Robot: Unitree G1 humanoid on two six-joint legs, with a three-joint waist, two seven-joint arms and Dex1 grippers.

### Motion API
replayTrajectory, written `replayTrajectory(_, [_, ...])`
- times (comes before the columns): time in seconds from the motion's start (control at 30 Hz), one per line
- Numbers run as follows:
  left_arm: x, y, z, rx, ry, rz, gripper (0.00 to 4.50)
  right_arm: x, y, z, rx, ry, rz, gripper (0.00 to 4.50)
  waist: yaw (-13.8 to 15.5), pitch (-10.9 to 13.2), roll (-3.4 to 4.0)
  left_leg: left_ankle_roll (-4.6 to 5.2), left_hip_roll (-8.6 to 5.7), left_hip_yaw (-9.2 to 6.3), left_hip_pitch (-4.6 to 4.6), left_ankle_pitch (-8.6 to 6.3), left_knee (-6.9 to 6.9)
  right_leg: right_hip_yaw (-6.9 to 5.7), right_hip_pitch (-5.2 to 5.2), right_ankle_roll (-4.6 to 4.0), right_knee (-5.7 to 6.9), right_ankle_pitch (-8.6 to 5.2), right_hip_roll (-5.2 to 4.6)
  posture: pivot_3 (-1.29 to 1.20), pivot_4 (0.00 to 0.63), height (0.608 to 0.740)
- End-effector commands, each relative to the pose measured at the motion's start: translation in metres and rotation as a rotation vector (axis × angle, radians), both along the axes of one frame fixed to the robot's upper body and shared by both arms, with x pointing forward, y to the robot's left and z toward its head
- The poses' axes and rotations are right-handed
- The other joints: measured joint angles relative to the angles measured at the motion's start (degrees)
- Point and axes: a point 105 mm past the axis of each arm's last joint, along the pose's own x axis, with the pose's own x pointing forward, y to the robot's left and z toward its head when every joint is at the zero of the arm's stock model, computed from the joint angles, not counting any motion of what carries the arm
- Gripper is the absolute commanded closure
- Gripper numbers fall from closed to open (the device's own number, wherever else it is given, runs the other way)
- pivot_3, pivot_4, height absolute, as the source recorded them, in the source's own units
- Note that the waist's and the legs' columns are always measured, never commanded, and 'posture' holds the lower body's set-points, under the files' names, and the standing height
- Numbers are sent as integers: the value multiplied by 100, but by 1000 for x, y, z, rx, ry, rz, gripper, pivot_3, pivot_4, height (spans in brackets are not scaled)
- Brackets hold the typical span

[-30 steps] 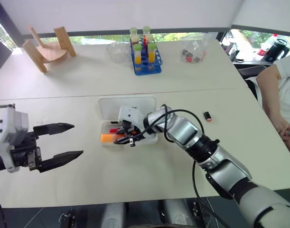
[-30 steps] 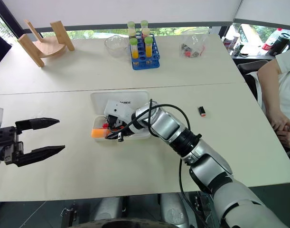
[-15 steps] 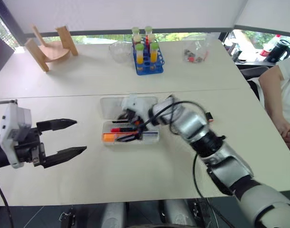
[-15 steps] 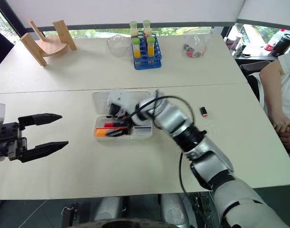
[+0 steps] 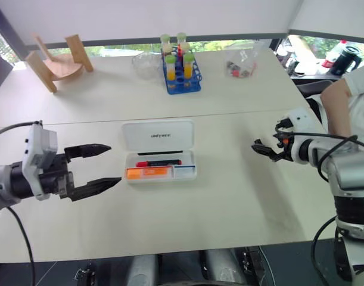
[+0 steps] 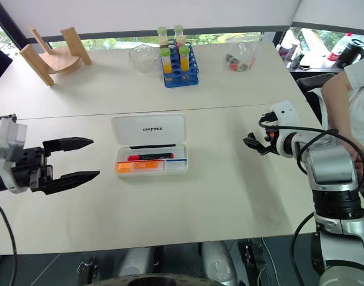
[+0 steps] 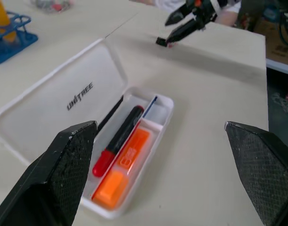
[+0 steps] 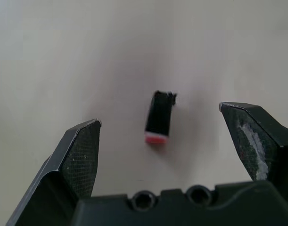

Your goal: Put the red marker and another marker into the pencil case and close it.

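Note:
The white pencil case (image 5: 158,136) lies open mid-table with its lid laid back. In its tray the red marker (image 5: 159,162) lies beside the orange highlighter (image 5: 148,173), with thin pens along the edges. My left gripper (image 5: 114,163) hovers open just left of the case, pointing at it, nothing between its fingers. My right gripper (image 5: 257,148) is open far to the right of the case, low over the table. A small black cap with a red end (image 8: 158,118) lies on the table between its fingers, untouched.
At the back stand a blue rack of tubes (image 5: 182,70), a glass bowl (image 5: 147,64), a wooden stand (image 5: 54,59) and a clear bag (image 5: 239,64). A person's arm (image 5: 342,101) rests at the table's right edge, close to my right arm.
My right gripper has let go of the red marker in the case, opened, and swung far right over the small black cap. My left gripper has edged toward the case.

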Motion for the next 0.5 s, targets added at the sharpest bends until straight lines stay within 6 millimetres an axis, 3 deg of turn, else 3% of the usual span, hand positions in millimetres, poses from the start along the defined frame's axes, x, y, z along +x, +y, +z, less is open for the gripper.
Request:
replayTrajectory(0.03, [0, -3, 6, 15, -27, -30, 0, 1, -5, -10, 39, -4, -46, 69, 1, -2, -5, 0, 0, -3, 0, 0, 0, -1, 1, 0, 0, 0, 2, 0, 150, 740])
replayTrajectory(0.2, [0, -5, 8, 14, -23, -47, 0, 5, 2, -24, 83, 11, -45, 69, -13, -4, -8, 0, -1, -6, -2, 0, 1, -2, 4, 1, -1, 0, 2, 0, 150, 740])
replayTrajectory(0.23, [0, -5, 8, 16, -26, -46, 0, 7, 4, -26, 84, 11, -44, 303, -22, -5, -9, 0, 0, -6, 0, 0, 2, -2, 6, 1, -1, 0, 2, 0, 150, 740])
replayTrajectory(0.3, [1, -5, 9, 18, -31, -44, 0, 9, 7, -29, 89, 14, -40, 852, -32, -5, -9, 0, 0, -6, 3, 0, 7, -2, 10, 1, 0, 0, 2, 0, 150, 740])
replayTrajectory(0.5, [3, -5, 9, 17, -38, -38, 0, 18, 18, -23, 92, -11, -11, 3791, -30, -6, -11, 0, 0, -7, 5, 0, 13, -3, 14, 2, 0, 1, 2, 0, 150, 740])
